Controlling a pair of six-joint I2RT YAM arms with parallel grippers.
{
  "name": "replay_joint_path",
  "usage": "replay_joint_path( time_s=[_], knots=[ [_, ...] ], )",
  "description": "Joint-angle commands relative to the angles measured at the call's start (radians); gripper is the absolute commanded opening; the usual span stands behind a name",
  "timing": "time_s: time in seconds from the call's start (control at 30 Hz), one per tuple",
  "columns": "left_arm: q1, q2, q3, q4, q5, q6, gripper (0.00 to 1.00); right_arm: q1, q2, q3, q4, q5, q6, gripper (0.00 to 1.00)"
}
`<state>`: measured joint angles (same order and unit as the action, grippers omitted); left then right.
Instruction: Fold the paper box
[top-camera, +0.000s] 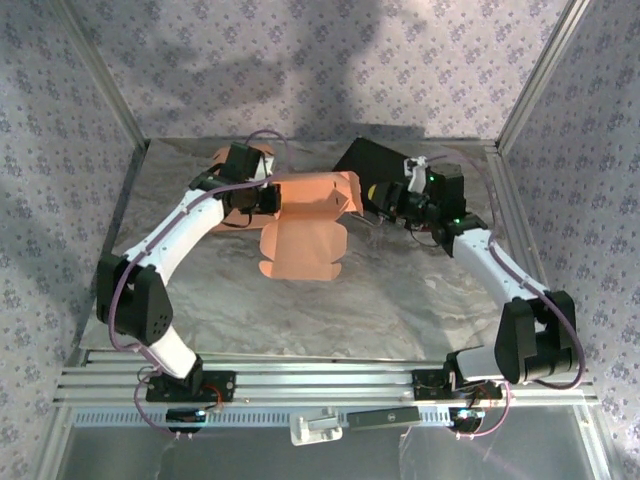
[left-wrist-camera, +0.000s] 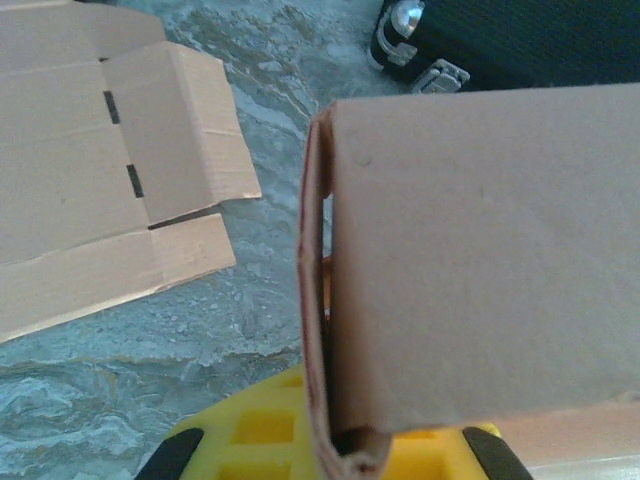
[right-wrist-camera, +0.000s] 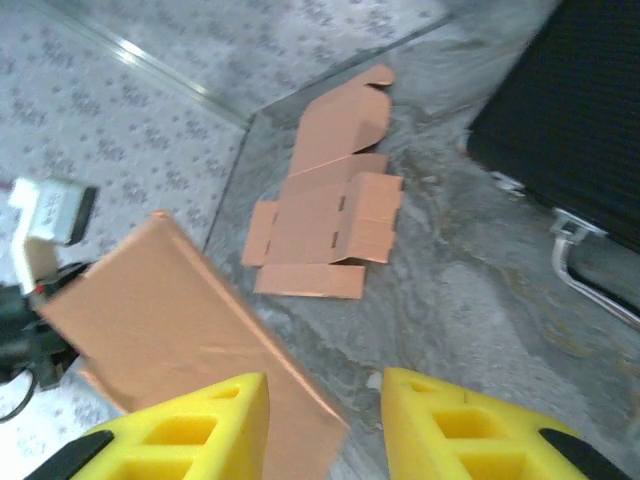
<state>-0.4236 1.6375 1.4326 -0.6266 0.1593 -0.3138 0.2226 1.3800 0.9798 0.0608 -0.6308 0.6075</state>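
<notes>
Left fingers (left-wrist-camera: 200, 445) clamped on paper box (top-camera: 310, 210) wall.
Right fingers (right-wrist-camera: 240, 400) apart, empty, at box's 3 o'clock; flat blank (right-wrist-camera: 325, 215) on counter (top-camera: 400, 300), 11 o'clock.

The paper box (top-camera: 305, 215) and the flat blank (right-wrist-camera: 320, 220) at far left are matt tan cardboard, creased along the folds. The worktop (top-camera: 400, 300) is a grey marbled sheet with a faint sheen, its near rails (top-camera: 320, 385) ribbed bare metal. The black case (left-wrist-camera: 520, 40) at far right is finely textured with shiny metal latches (left-wrist-camera: 405, 20); the right pincer (right-wrist-camera: 322, 400) is matt yellow plastic.
</notes>
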Motion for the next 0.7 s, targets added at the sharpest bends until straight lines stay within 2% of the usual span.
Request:
replay_joint_path(
  time_s=[0.0,0.67],
  knots=[
    [0.011,-0.006,0.031,0.007,0.068,0.044,0.0,0.017,0.019,0.059,-0.02,-0.079,-0.088,0.34],
    [0.008,-0.005,0.023,0.003,0.12,0.06,0.0,0.026,0.062,0.112,-0.136,-0.187,-0.288,0.35]
  ],
)
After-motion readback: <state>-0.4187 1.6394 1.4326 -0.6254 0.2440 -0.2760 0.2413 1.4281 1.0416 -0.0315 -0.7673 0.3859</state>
